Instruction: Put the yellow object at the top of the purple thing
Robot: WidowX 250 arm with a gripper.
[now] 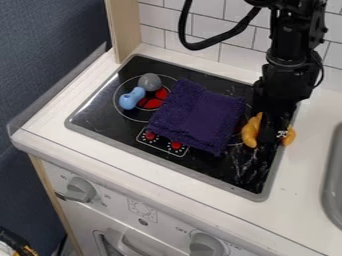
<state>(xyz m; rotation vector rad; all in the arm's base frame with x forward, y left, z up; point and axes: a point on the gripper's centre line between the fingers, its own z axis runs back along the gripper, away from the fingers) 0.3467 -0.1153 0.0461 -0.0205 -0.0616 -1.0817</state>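
The black gripper (274, 136) hangs at the right-hand part of the black cooktop (234, 189), in front of the yellow object (250, 131), portions of which appear on both sides of it; whether it is open or closed cannot be told. The yellow object lies just to the right of the purple cloth (199, 117), which is spread across the cooktop's middle. Left of the cloth, a blue piece (131, 99) touches a grey, rounded piece (149, 82)
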